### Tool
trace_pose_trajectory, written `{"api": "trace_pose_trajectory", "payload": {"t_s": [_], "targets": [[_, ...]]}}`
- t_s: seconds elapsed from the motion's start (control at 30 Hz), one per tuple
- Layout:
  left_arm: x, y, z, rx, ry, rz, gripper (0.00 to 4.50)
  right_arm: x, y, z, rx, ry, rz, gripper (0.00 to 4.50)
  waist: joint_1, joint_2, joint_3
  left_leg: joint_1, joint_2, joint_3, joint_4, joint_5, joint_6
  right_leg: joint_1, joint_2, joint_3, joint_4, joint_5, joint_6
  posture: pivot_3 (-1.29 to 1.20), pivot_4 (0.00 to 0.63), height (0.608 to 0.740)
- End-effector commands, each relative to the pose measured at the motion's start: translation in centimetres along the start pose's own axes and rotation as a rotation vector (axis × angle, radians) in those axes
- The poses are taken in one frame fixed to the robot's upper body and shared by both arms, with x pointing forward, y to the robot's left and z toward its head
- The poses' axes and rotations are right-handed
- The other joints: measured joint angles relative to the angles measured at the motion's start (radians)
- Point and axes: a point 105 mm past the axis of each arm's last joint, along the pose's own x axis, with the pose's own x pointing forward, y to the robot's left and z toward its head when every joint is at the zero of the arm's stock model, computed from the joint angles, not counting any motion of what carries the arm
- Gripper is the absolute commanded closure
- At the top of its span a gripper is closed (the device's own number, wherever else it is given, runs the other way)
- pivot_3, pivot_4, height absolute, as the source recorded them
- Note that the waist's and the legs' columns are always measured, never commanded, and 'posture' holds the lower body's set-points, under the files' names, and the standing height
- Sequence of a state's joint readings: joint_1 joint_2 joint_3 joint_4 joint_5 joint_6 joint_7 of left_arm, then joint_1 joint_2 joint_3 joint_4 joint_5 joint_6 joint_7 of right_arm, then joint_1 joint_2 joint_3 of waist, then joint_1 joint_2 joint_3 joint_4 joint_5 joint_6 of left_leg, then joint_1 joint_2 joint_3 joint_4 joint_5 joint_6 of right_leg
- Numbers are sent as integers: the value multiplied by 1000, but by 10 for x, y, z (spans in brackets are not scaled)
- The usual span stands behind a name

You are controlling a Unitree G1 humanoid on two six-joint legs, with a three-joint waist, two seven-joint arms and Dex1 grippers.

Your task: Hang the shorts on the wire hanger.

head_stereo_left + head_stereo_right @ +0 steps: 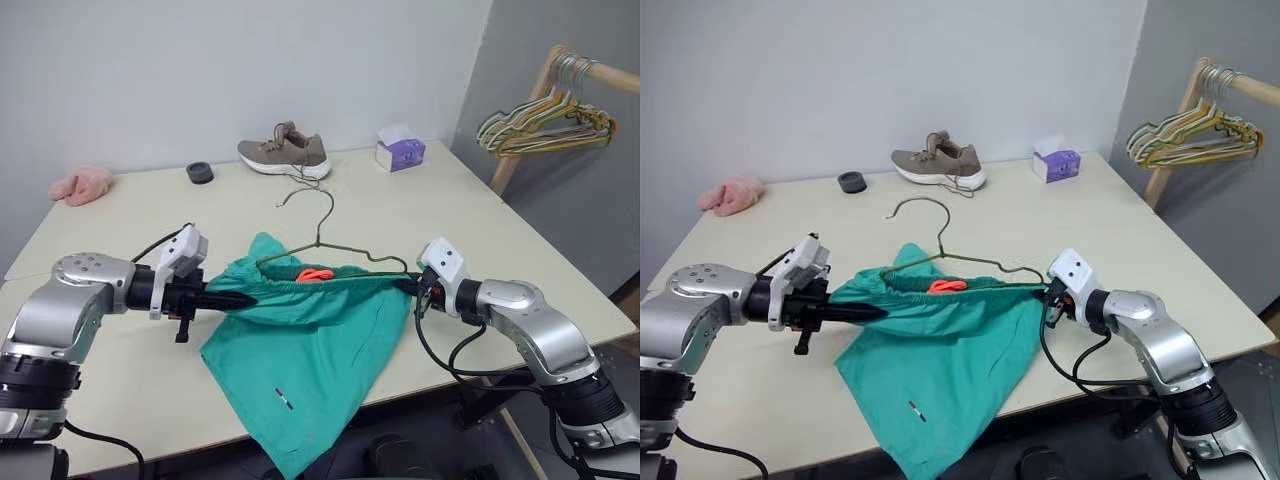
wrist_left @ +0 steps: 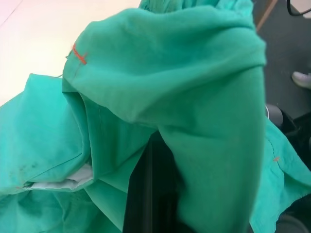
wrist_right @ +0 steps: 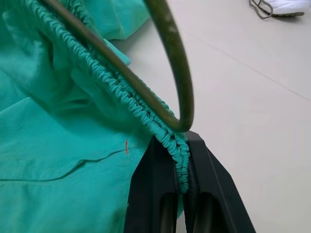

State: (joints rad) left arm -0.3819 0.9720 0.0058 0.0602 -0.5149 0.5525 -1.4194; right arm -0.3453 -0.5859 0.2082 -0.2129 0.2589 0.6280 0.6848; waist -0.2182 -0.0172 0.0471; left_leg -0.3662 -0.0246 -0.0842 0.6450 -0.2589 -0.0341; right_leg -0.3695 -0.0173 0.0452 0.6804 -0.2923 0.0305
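Observation:
The teal-green shorts (image 1: 310,350) are stretched by their gathered waistband between my two grippers, above the table's front part. The legs droop over the front edge. An orange-red drawstring (image 1: 315,273) shows at the waistband. My left gripper (image 1: 240,297) is shut on the shorts' left end, and cloth drapes over its fingers (image 2: 146,194). My right gripper (image 1: 408,286) is shut on the waistband's right end (image 3: 177,160). The olive wire hanger (image 1: 322,225) lies with its lower bar along the waistband and its hook pointing toward the far side. Its bent right corner (image 3: 181,97) sits just past my right fingertips.
On the beige table (image 1: 450,210) a brown shoe (image 1: 285,152), a purple tissue box (image 1: 400,152) and a small black ring (image 1: 200,172) stand at the far side. A pink fluffy cloth (image 1: 82,184) lies far left. A bunch of hangers (image 1: 545,125) hangs on a wooden rack at right.

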Motion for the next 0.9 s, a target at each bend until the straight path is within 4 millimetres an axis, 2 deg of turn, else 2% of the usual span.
{"api": "trace_pose_trajectory", "payload": {"t_s": [0.03, 0.27, 0.6, 0.8, 0.9], "targets": [[-21, 10, 16, -18, -87, 91, 4500, -19, -29, -18, 57, 76, -135, 4489, 0, 0, 0, 0, 0, 0, 0, 0, 0, 0, 0, 0, 0, 0, 0, -224, 0, 740], [-21, -1, 13, -29, -66, 44, 4500, -17, -26, -21, 86, 83, -141, 4489, -1, 0, 0, 0, 0, 0, 0, 0, 0, 0, 0, 1, 0, 0, 0, -220, 0, 740], [-23, -2, 26, -23, -139, 37, 4500, -19, -31, -37, 239, 139, -150, 4489, 4, 0, 0, 0, 0, 0, 0, 0, 0, 0, 0, 0, 0, 0, 0, -211, 0, 740], [-22, -2, 30, -37, -180, 44, 4500, -15, -28, -32, 330, 92, -139, 4489, 6, 0, 0, 0, 0, 0, 0, 0, 0, 0, 0, 0, 0, 0, 0, -211, 0, 740], [-21, -3, 24, -42, -157, 47, 4500, -15, -23, -30, 304, 88, -125, 4489, 8, 0, 0, 0, 0, 0, 0, 0, 0, 0, 0, 0, 0, 0, 0, -210, 0, 740]]}}
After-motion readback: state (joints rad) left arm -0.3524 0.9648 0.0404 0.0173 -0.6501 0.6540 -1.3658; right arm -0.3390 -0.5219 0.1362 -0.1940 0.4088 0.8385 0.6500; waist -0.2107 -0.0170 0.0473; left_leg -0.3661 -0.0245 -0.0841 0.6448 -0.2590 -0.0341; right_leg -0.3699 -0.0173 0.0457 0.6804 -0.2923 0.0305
